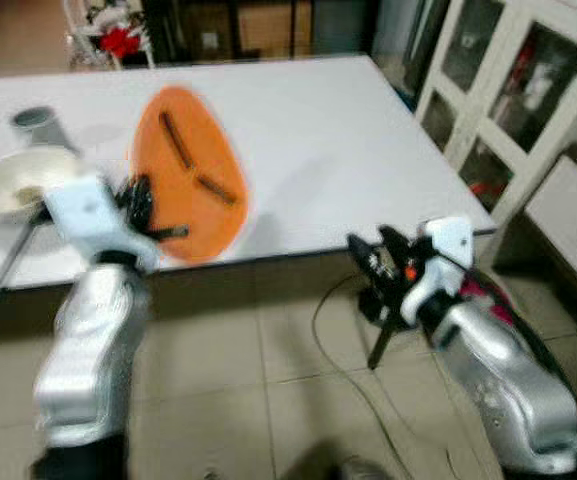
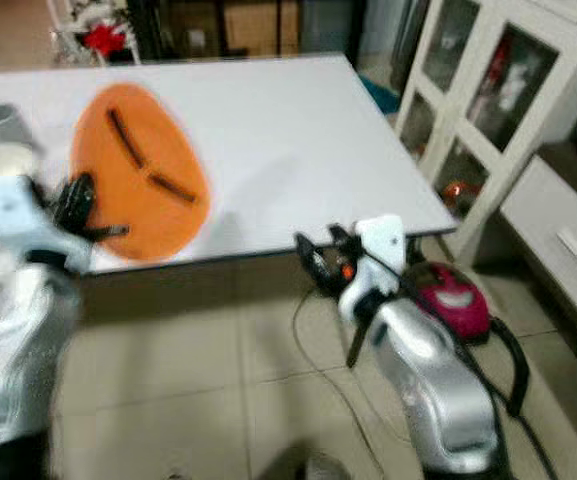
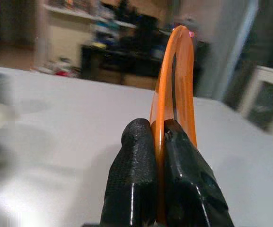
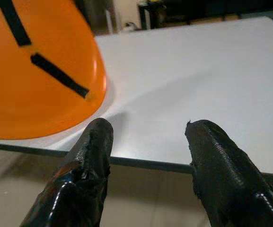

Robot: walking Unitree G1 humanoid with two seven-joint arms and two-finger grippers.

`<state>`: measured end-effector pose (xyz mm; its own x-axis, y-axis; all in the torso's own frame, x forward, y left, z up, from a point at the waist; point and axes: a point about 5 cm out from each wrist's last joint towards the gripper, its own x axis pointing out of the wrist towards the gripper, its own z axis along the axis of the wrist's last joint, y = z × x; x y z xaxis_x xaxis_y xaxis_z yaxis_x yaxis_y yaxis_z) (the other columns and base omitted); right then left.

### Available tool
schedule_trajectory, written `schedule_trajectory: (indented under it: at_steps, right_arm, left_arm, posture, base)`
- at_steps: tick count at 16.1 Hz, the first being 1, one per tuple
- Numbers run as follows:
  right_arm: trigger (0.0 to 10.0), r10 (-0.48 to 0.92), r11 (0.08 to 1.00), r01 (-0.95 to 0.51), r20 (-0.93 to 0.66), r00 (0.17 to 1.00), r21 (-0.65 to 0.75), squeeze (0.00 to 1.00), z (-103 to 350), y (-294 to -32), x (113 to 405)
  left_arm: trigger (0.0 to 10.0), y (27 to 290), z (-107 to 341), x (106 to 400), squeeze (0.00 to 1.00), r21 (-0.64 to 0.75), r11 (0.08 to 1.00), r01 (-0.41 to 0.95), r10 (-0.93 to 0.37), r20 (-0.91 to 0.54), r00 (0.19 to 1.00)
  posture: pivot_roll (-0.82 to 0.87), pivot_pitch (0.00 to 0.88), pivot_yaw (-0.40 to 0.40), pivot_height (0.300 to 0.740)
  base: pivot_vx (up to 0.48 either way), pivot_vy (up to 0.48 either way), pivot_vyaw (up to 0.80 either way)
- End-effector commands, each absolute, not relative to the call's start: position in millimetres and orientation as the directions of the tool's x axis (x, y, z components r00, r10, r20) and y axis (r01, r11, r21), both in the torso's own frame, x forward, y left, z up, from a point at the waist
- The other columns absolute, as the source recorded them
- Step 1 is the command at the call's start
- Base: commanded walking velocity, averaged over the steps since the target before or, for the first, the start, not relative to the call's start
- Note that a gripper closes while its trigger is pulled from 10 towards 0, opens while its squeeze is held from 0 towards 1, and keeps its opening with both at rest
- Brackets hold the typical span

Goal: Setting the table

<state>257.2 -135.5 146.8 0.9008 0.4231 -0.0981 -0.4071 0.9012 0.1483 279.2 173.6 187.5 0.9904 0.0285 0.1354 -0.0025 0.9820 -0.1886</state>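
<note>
Left gripper (image 3: 159,142) pinches orange plate (image 1: 190,170) edge, tilted over table (image 1: 348,140). Lower flat, clear of bowl (image 1: 18,180). Right gripper (image 4: 148,137) agape, empty.

Orange plate (image 1: 188,175): tilting on edge over the white table (image 1: 348,140), rim pinched; two dark stripes crossing its face.
Cream bowl (image 1: 23,180): sitting upright beside it.

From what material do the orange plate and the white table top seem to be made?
Orange plate: probably plastic, with a smooth finish. Its edge looks thin and slightly translucent where the left gripper pinches it, and the colour is uniform apart from dark stripes.

Table top: likely laminate or painted board, matte to satin. It is flat, plain white, with soft shadows and a thin dark edge. The blur leaves both uncertain.
</note>
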Motion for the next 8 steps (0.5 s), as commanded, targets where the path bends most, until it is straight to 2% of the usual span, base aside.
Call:
schedule_trajectory:
  at_steps: [1, 5, 8]
  right_arm:
    - [10.0, 0.442, 0.892, -0.43, -0.069, 0.894, 0.139, 0.0, 152.8, -131.9, 257.9]
    - [10.0, 0.45, 0.886, -0.438, -0.057, 0.891, 0.152, 0.0, 154.9, -130.0, 259.1]
    - [10.0, 0.443, 0.883, -0.427, -0.046, 0.895, 0.194, 0.0, 156.5, -129.4, 262.1]
  left_arm:
    - [10.0, 181.1, 197.8, 280.4, 0.0, -0.194, 0.981, -0.011, 0.048, 0.189, 0.981]
    - [10.0, 182.3, 199.7, 286.8, 0.0, -0.232, 0.973, -0.016, 0.064, 0.2, 0.978]
    - [10.0, 182.1, 192.8, 293.7, 0.0, -0.339, 0.941, -0.014, 0.077, 0.174, 0.982]
  posture:
    - [-0.11, 0.067, 0.023, 0.74]
    - [-0.11, 0.067, 0.029, 0.74]
    - [-0.1, 0.068, 0.031, 0.74]
  base:
    - [0.401, 0.0, 0.0]
    - [0.402, 0.0, 0.0]
    - [0.38, 0.0, 0.0]
